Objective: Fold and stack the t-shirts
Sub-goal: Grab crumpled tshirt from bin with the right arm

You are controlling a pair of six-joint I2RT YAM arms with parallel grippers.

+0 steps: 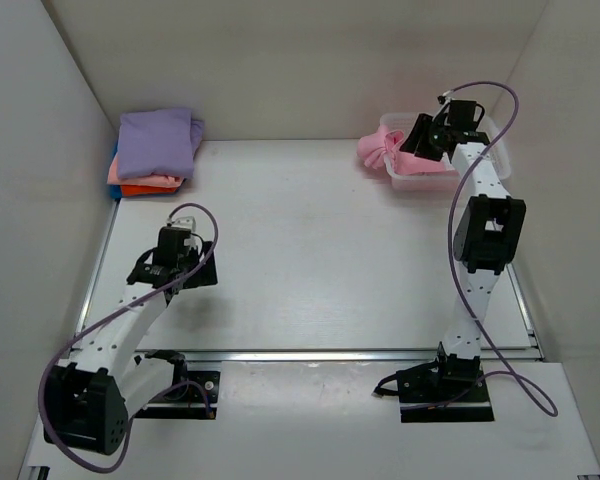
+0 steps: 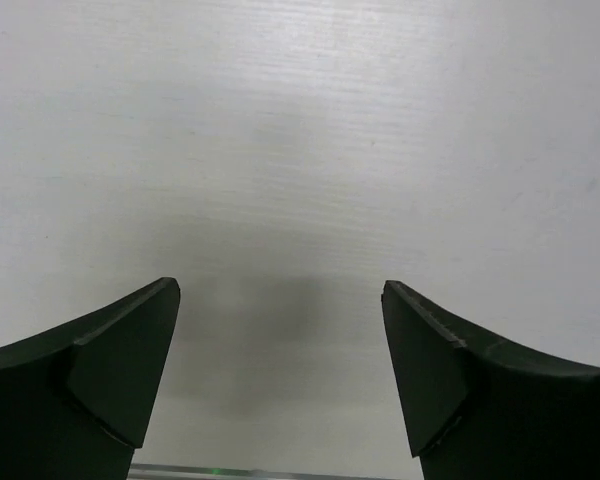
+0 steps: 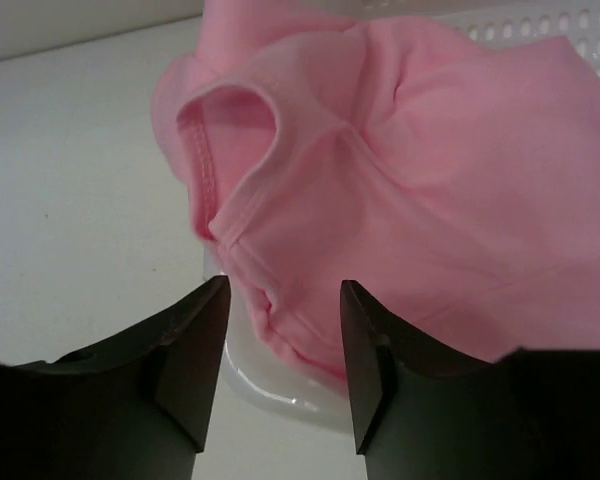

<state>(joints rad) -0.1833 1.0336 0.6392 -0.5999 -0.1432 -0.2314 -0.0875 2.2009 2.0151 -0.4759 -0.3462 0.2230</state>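
Note:
A light pink t-shirt (image 1: pixel 380 146) lies bunched in the white basket (image 1: pixel 425 180) at the back right and hangs over its left rim. My right gripper (image 1: pixel 417 138) hovers over it with jaws open. In the right wrist view the pink shirt (image 3: pixel 420 180) fills about half the frame with its sleeve hem showing, and the gripper (image 3: pixel 285 300) straddles a fold at the basket rim (image 3: pixel 280 385) without gripping it. A stack of folded t-shirts (image 1: pixel 156 150), lavender on top over salmon and orange, sits at the back left. My left gripper (image 1: pixel 197 268) is open and empty over bare table (image 2: pixel 280 300).
White walls enclose the table on the left, back and right. A metal rail (image 1: pixel 330 353) runs along the table's near edge. A bit of blue cloth (image 1: pixel 114 152) shows at the left side of the folded stack.

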